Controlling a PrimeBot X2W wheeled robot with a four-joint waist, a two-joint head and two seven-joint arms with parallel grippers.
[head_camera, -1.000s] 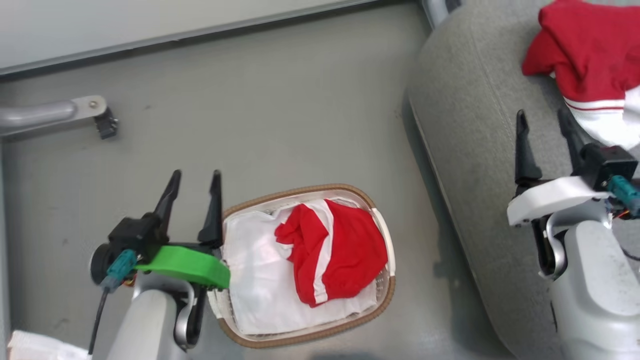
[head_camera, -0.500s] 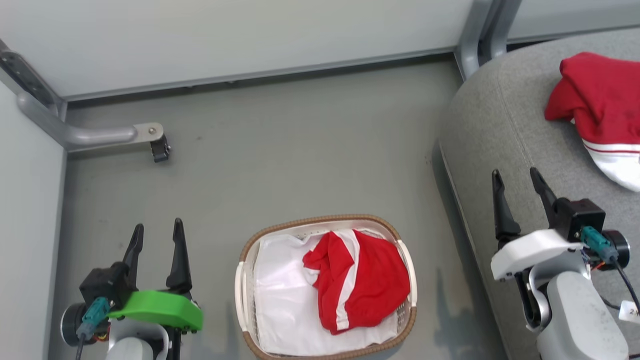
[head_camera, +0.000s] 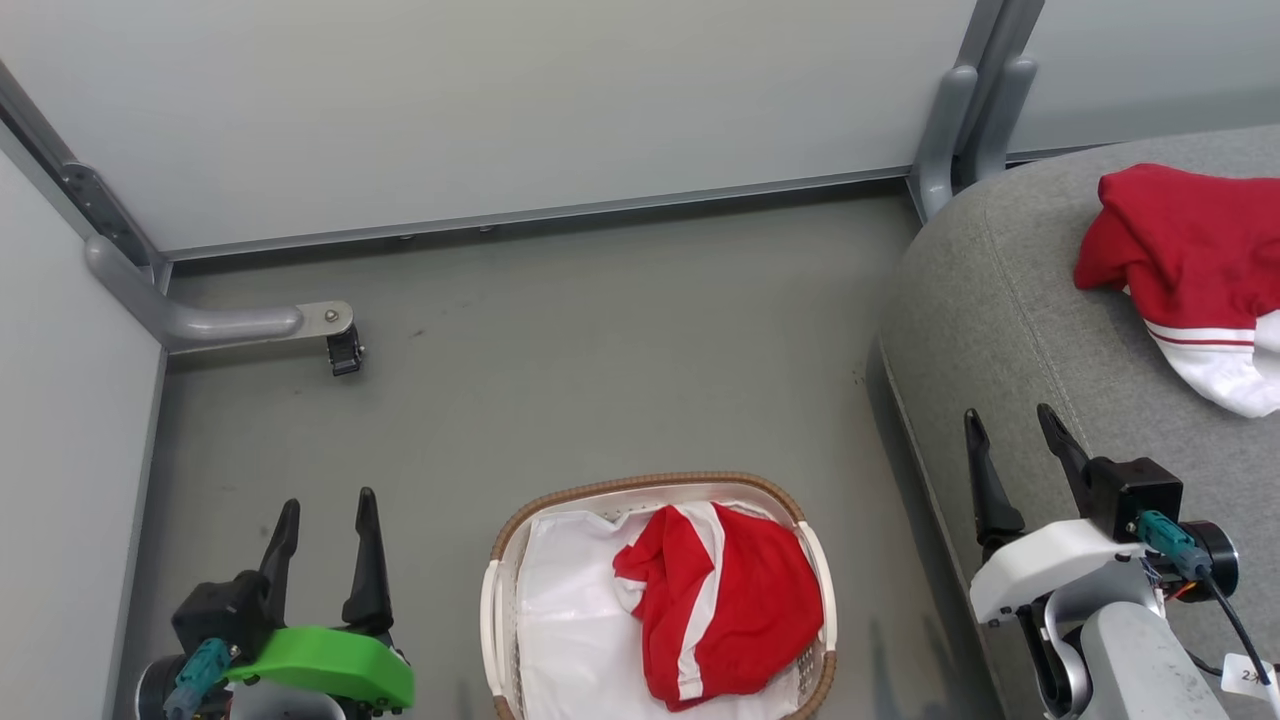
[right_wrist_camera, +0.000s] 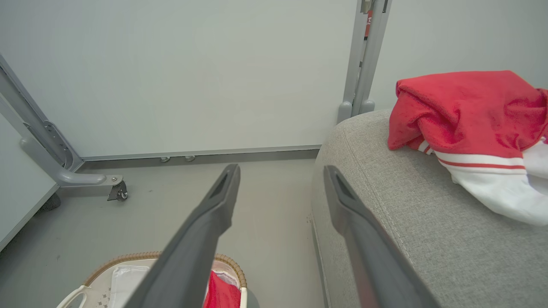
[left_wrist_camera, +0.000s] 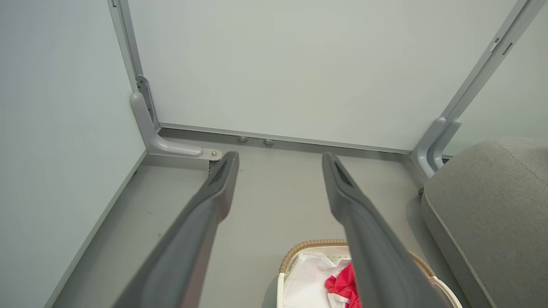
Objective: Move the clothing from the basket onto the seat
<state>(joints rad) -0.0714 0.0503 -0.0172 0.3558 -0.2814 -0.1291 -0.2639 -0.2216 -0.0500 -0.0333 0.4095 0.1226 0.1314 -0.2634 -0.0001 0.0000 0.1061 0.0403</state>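
Dark-fingered left claw (head_camera: 328, 500) and right claw (head_camera: 1007, 413) both gape wide, holding and touching nothing.

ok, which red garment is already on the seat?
The white-hemmed garment, upper right in the head view; the other garment lies in the basket.

Lab booth: pale panels (head_camera: 550, 110), metal frame (head_camera: 940, 150)

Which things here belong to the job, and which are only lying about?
Job:
laundry basket
red garment inside it
grey seat
red-and-white garment on it

Lying about:
white liner sheet
frame foot with castor
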